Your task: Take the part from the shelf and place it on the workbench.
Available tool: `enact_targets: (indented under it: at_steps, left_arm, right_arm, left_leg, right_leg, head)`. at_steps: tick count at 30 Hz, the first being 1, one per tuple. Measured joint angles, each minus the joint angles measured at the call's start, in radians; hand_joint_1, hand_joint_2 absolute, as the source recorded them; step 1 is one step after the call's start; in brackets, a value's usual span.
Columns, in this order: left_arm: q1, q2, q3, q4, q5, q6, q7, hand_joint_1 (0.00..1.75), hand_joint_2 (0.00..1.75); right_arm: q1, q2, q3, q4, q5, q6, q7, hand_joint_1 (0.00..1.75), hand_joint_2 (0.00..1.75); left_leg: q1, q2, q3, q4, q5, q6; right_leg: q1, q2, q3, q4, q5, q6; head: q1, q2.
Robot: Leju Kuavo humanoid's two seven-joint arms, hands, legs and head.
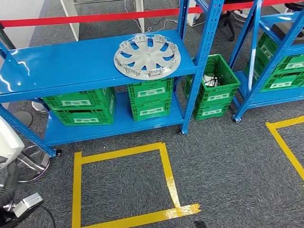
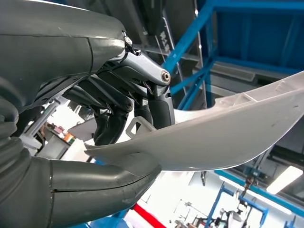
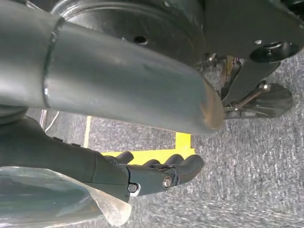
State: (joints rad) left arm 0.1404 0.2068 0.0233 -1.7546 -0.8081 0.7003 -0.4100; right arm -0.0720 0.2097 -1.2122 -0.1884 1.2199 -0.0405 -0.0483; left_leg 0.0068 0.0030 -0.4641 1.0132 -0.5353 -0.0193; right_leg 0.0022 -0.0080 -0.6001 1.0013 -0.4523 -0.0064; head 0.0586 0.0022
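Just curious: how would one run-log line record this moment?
left hand: grips pale grey curved plastic part | right hand: holds nothing, over grey carpet | grey plastic spoked hubcap: on blue shelf

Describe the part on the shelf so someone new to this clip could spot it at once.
Start at the blue shelf in the head view. On the right end of its upper deck lies the hubcap, flat, above the green crates on the deck below. It is the one round, pale grey, spoked thing there; everything near it is blue or green and boxy.

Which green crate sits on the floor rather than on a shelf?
The green crate right of the blue upright, holding cables; the others sit on shelves.
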Motion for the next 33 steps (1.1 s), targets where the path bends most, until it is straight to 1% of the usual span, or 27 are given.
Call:
enact_targets:
  at_steps: [1, 2, 3, 4, 5, 6, 8, 9, 10, 11, 12, 13, 15, 16, 17, 18, 19, 20, 21, 23, 24, 25, 26, 28, 30, 31, 33]
  left_arm:
    - [-0.001, -0.001, 0.000, 0.000, 0.001, 0.000, 0.001, 1.75, 1.75]
    - [-0.001, -0.002, 0.000, -0.001, 0.002, 0.000, 0.002, 1.75, 1.75]
    - [-0.002, -0.004, -0.001, -0.001, 0.004, 0.000, 0.002, 1.75, 1.75]
    - [-0.004, -0.006, -0.002, -0.001, 0.006, -0.001, 0.003, 1.75, 1.75]
    - [-0.008, -0.008, -0.004, -0.001, 0.009, -0.002, 0.006, 1.75, 1.75]
    - [-0.013, -0.010, -0.009, -0.001, 0.011, -0.005, 0.011, 1.75, 1.75]
    - [-0.022, -0.013, -0.022, -0.001, 0.012, -0.011, 0.025, 1.75, 1.75]
    - [-0.025, -0.014, -0.028, -0.001, 0.011, -0.014, 0.031, 1.75, 1.75]
    - [-0.028, -0.015, -0.034, -0.001, 0.010, -0.016, 0.035, 1.75, 1.75]
    - [-0.030, -0.016, -0.039, -0.001, 0.010, -0.017, 0.038, 1.75, 1.75]
    - [-0.034, -0.016, -0.045, -0.001, 0.009, -0.019, 0.041, 1.75, 1.75]
    - [-0.039, -0.016, -0.052, -0.001, 0.006, -0.022, 0.047, 1.75, 1.75]
    - [-0.051, -0.014, -0.067, -0.004, -0.007, -0.029, 0.069, 1.75, 1.75]
    - [-0.056, -0.011, -0.075, -0.005, -0.016, -0.032, 0.081, 1.75, 1.75]
    - [-0.061, -0.008, -0.082, -0.007, -0.023, -0.034, 0.090, 1.75, 1.75]
    - [-0.065, -0.005, -0.089, -0.008, -0.029, -0.036, 0.097, 1.75, 1.75]
    - [-0.069, -0.001, -0.095, -0.008, -0.033, -0.036, 0.101, 1.75, 1.75]
    - [-0.073, 0.003, -0.100, -0.009, -0.036, -0.036, 0.104, 1.75, 1.75]
    - [-0.076, 0.006, -0.103, -0.009, -0.037, -0.036, 0.107, 1.75, 1.75]
    - [-0.086, 0.012, -0.111, -0.009, -0.037, -0.036, 0.110, 1.75, 1.75]
    - [-0.091, 0.013, -0.115, -0.009, -0.037, -0.036, 0.110, 1.75, 1.75]
    - [-0.095, 0.014, -0.119, -0.009, -0.036, -0.036, 0.111, 1.75, 1.75]
    - [-0.100, 0.015, -0.124, -0.009, -0.036, -0.036, 0.111, 1.75, 1.75]
    - [-0.112, 0.018, -0.132, -0.009, -0.034, -0.037, 0.111, 1.75, 1.75]
    - [-0.125, 0.022, -0.143, -0.008, -0.031, -0.037, 0.111, 1.75, 1.75]
    - [-0.130, 0.024, -0.149, -0.008, -0.031, -0.037, 0.111, 1.75, 1.75]
    - [-0.137, 0.026, -0.159, -0.005, -0.028, -0.037, 0.111, 1.75, 1.75]
  right_arm:
    - [0.000, 0.000, -0.001, 0.000, -0.001, -0.002, -0.002, 0.00, 0.00]
    - [0.001, 0.000, -0.001, 0.000, -0.003, -0.005, -0.004, 0.00, 0.00]
    - [0.002, 0.000, -0.002, 0.000, -0.006, -0.009, -0.007, 0.00, 0.00]
    - [0.004, 0.000, -0.003, 0.000, -0.009, -0.013, -0.011, 0.00, 0.00]
    - [0.006, 0.000, -0.005, -0.001, -0.014, -0.017, -0.016, 0.00, 0.00]
    - [0.006, 0.000, -0.006, -0.001, -0.019, -0.019, -0.021, 0.00, 0.00]
    - [0.007, 0.000, -0.009, -0.002, -0.025, -0.021, -0.030, 0.00, 0.00]
    - [0.008, 0.000, -0.010, -0.002, -0.027, -0.021, -0.033, 0.00, 0.00]
    - [0.008, 0.000, -0.010, -0.004, -0.028, -0.021, -0.035, 0.00, 0.00]
    - [0.008, 0.000, -0.010, -0.005, -0.029, -0.020, -0.037, 0.00, 0.00]
    - [0.009, 0.000, -0.011, -0.007, -0.031, -0.018, -0.040, 0.00, 0.00]
    - [0.009, -0.001, -0.011, -0.009, -0.032, -0.014, -0.045, 0.00, 0.00]
    - [0.009, -0.003, -0.011, -0.012, -0.035, -0.004, -0.057, 0.00, 0.00]
    - [0.009, -0.004, -0.012, -0.013, -0.035, 0.001, -0.061, 0.00, 0.00]
    - [0.011, -0.004, -0.012, -0.014, -0.036, 0.005, -0.064, 0.00, 0.00]
    - [0.014, -0.005, -0.014, -0.014, -0.037, 0.007, -0.065, 0.00, 0.00]
    - [0.017, -0.005, -0.015, -0.014, -0.037, 0.010, -0.065, 0.00, 0.00]
    - [0.020, -0.006, -0.017, -0.014, -0.039, 0.012, -0.065, 0.00, 0.00]
    - [0.022, -0.006, -0.019, -0.014, -0.042, 0.013, -0.063, 0.00, 0.00]
    - [0.023, -0.006, -0.023, -0.014, -0.049, 0.014, -0.057, 0.00, 0.00]
    - [0.023, -0.006, -0.025, -0.014, -0.051, 0.014, -0.054, 0.00, 0.00]
    - [0.023, -0.006, -0.027, -0.014, -0.053, 0.014, -0.051, 0.00, 0.00]
    - [0.023, -0.006, -0.028, -0.014, -0.054, 0.014, -0.049, 0.00, 0.00]
    - [0.023, -0.006, -0.029, -0.014, -0.055, 0.014, -0.045, 0.00, 0.00]
    - [0.022, -0.006, -0.031, -0.014, -0.057, 0.015, -0.041, 0.00, 0.00]
    - [0.022, -0.006, -0.033, -0.014, -0.057, 0.015, -0.040, 0.00, 0.00]
    - [0.024, -0.006, -0.036, -0.014, -0.060, 0.015, -0.036, 0.00, 0.00]
  left_leg:
    - [-0.003, -0.001, 0.015, -0.032, -0.010, 0.006]
    - [-0.005, -0.001, 0.014, -0.043, -0.008, 0.012]
    - [-0.004, 0.001, 0.005, -0.044, 0.000, 0.019]
    - [-0.003, 0.003, -0.006, -0.045, 0.011, 0.027]
    - [-0.002, 0.005, -0.018, -0.047, 0.023, 0.035]
    - [-0.001, 0.007, -0.032, -0.048, 0.036, 0.042]
    - [-0.003, 0.007, -0.063, -0.047, 0.060, 0.049]
    - [-0.005, 0.007, -0.080, -0.046, 0.073, 0.049]
    - [-0.007, 0.008, -0.097, -0.044, 0.085, 0.049]
    - [-0.008, 0.009, -0.114, -0.042, 0.096, 0.048]
    - [-0.010, 0.009, -0.129, -0.039, 0.107, 0.047]
    - [-0.011, 0.009, -0.143, -0.036, 0.117, 0.045]
    - [-0.014, 0.010, -0.162, -0.029, 0.136, 0.039]
    - [-0.015, 0.011, -0.167, -0.029, 0.146, 0.035]
    - [-0.014, 0.012, -0.170, -0.031, 0.156, 0.030]
    - [-0.013, 0.012, -0.173, -0.034, 0.163, 0.025]
    - [-0.012, 0.010, -0.178, -0.033, 0.157, 0.020]
    - [-0.011, 0.008, -0.186, -0.015, 0.131, 0.014]
    - [-0.010, 0.006, -0.197, 0.023, 0.089, 0.008]
    - [-0.005, 0.004, -0.226, 0.156, -0.012, -0.001]
    - [-0.003, 0.004, -0.236, 0.222, -0.040, -0.004]
    - [-0.002, 0.004, -0.234, 0.264, -0.047, -0.007]
    - [0.000, 0.004, -0.217, 0.269, -0.034, -0.008]
    - [0.003, 0.004, -0.139, 0.172, 0.012, -0.007]
    - [0.001, 0.001, -0.065, 0.051, 0.022, 0.000]
    - [-0.001, -0.001, -0.048, 0.018, 0.017, 0.004]
    - [-0.004, -0.001, -0.047, 0.001, 0.018, 0.014]
  right_leg:
    - [0.000, 0.001, -0.007, 0.002, 0.009, 0.007]
    - [0.000, 0.001, -0.011, 0.001, 0.019, 0.014]
    - [-0.002, 0.002, -0.017, 0.001, 0.023, 0.021]
    - [-0.003, 0.003, -0.024, 0.007, 0.012, 0.027]
    - [-0.004, 0.004, -0.037, 0.029, -0.018, 0.032]
    - [-0.005, 0.005, -0.053, 0.072, -0.066, 0.036]
    - [-0.005, 0.006, -0.086, 0.198, -0.162, 0.041]
    - [-0.005, 0.006, -0.092, 0.254, -0.180, 0.042]
    - [-0.004, 0.006, -0.087, 0.285, -0.172, 0.041]
    - [-0.004, 0.006, -0.066, 0.285, -0.145, 0.039]
    - [-0.004, 0.006, -0.028, 0.249, -0.111, 0.036]
    - [-0.003, 0.006, 0.026, 0.183, -0.089, 0.030]
    - [0.001, 0.006, 0.140, 0.018, -0.096, 0.021]
    - [0.004, 0.006, 0.173, -0.037, -0.108, 0.018]
    - [0.006, 0.007, 0.186, -0.065, -0.114, 0.016]
    - [0.005, 0.006, 0.180, -0.072, -0.110, 0.013]
    - [0.003, 0.005, 0.174, -0.071, -0.099, 0.006]
    - [0.001, 0.003, 0.166, -0.071, -0.088, -0.001]
    - [-0.002, 0.002, 0.156, -0.069, -0.077, -0.009]
    - [-0.002, 0.001, 0.128, -0.055, -0.062, -0.016]
    - [-0.002, 0.000, 0.110, -0.046, -0.056, -0.016]
    - [-0.002, 0.000, 0.093, -0.035, -0.051, -0.016]
    - [-0.002, 0.000, 0.075, -0.024, -0.047, -0.015]
    - [-0.003, 0.001, 0.047, -0.001, -0.042, -0.011]
    - [-0.001, 0.002, 0.025, 0.016, -0.035, -0.002]
    - [-0.001, 0.002, 0.018, 0.021, -0.030, 0.003]
    - [-0.001, 0.002, 0.008, 0.021, -0.016, 0.017]
  head:
    - [0.000, 0.000]
    - [0.001, 0.000]
    - [0.000, 0.000]
    - [0.000, 0.000]
    - [0.002, 0.000]
    - [0.003, 0.000]
    - [0.006, 0.000]
    - [0.006, 0.000]
    - [0.006, 0.000]
    - [0.006, 0.000]
    - [0.006, 0.000]
    - [0.006, 0.000]
    - [0.005, 0.000]
    - [0.005, 0.000]
    - [0.005, 0.000]
    - [0.005, 0.000]
    - [0.005, 0.000]
    - [0.004, 0.000]
    - [0.003, 0.000]
    - [-0.001, 0.000]
    - [-0.001, 0.000]
    - [-0.001, 0.000]
    - [-0.001, 0.000]
    - [-0.001, 0.000]
    - [-0.001, 0.000]
    - [-0.001, 0.000]
    - [0.000, 0.000]
